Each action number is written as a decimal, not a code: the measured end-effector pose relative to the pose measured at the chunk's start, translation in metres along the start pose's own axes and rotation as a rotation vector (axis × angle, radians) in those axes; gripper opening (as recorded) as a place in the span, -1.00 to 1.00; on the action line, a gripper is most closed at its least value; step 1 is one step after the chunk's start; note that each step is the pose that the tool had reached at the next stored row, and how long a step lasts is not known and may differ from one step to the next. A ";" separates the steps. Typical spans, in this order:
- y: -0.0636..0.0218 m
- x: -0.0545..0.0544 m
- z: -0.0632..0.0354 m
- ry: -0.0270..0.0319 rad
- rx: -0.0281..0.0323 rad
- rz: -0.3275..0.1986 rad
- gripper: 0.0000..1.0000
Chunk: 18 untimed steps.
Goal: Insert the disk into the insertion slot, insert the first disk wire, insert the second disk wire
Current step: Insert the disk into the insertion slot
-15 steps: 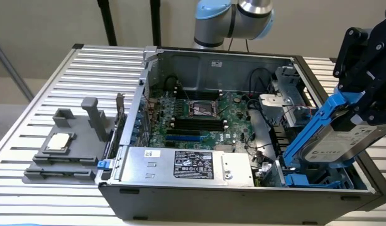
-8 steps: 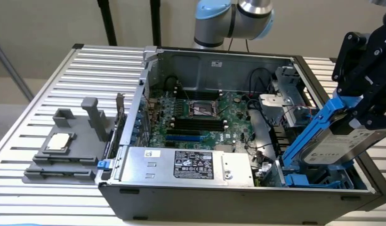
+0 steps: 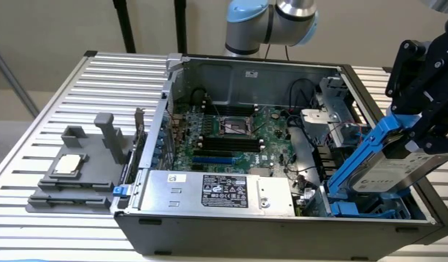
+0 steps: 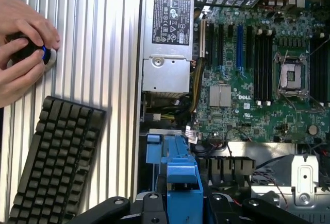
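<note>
Holding white-labelled disk (image 3: 385, 176) in tool (image 3: 419, 143), motherboard (image 4: 258, 116) marked DELL

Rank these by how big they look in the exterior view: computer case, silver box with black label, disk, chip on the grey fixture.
1. computer case
2. silver box and disk: close. The disk is held up tilted, its top end hidden by the pincer, so I won't rank them.
3. chip

desk (image 3: 78, 76): ribbed metal slats | middle: open computer case (image 3: 282, 232) | toward the exterior view's left edge: grey fixture (image 3: 78, 180), just beside the case | keyboard (image 4: 56, 162) alongside the case | a person's hands (image 4: 26, 20) around a small black knob (image 4: 23, 48) on the slats
</note>
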State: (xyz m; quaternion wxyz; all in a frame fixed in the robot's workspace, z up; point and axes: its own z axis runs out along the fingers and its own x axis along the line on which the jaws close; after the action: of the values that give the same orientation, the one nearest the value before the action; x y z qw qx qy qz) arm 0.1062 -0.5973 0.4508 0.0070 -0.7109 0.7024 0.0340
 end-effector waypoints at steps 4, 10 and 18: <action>-0.0002 0.000 0.0009 -0.0007 0.0000 0.000 -0.35; -0.0009 0.001 0.0042 -0.0052 0.0000 0.000 -0.35; -0.0017 0.001 0.0068 -0.0105 0.0000 -0.002 -0.35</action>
State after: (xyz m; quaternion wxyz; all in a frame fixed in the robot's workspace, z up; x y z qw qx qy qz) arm 0.1077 -0.5977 0.4439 0.0108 -0.7114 0.7016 0.0378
